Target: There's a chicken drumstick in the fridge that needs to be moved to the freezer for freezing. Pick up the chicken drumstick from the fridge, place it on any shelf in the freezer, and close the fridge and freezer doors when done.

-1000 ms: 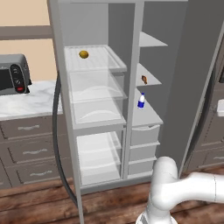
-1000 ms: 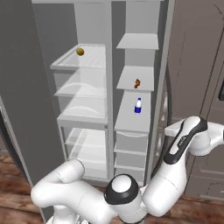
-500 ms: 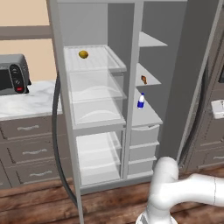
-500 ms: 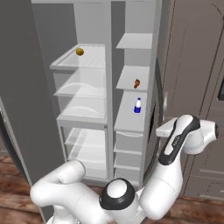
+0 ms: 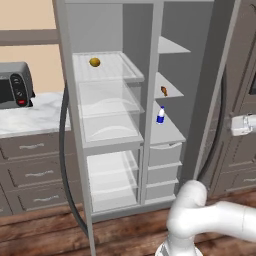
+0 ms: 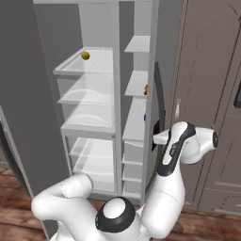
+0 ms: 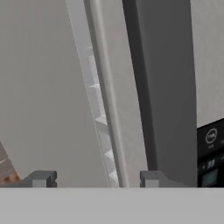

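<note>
The drumstick [image 5: 164,91] lies on the middle freezer shelf [image 5: 170,90], at 12 o'clock from the small blue-and-white bottle [image 5: 160,115] on the shelf below. A yellow ball [image 5: 94,62] sits on the fridge's [image 5: 107,130] top glass shelf, and both doors stand open. The tool [image 7: 92,178] is at the freezer door's [image 6: 162,75] edge, its fingers apart with nothing between them.

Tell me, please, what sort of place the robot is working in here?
Most likely a home kitchen, rendered: an open fridge with glass shelves beside a narrower freezer, a marble-look counter carrying a small oven-like appliance, and grey drawers over a wooden floor.
</note>
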